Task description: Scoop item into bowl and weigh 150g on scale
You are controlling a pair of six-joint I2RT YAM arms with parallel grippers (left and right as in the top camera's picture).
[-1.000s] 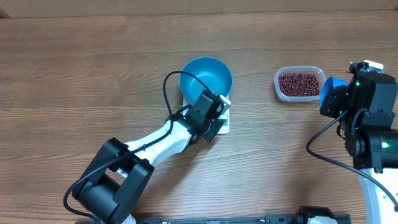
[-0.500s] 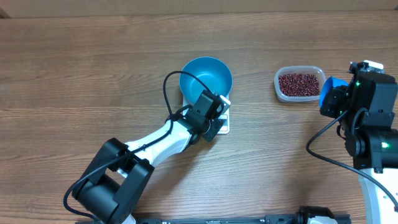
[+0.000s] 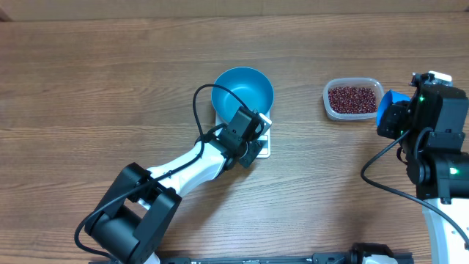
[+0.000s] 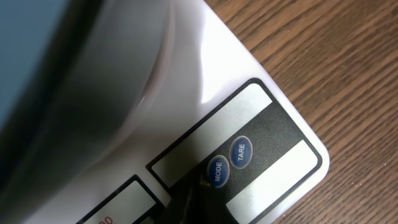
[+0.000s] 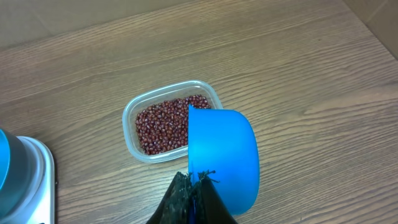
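Tabletop (image 3: 110,88): closed left claw (image 4: 188,198) at scale (image 4: 205,56)

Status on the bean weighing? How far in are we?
Done: the bowl sits on the scale, empty. In hand: the shut left gripper is at the MODE button; the right gripper grips the scoop by the tub. Left: all beans lie in the tub, none scooped or weighed.
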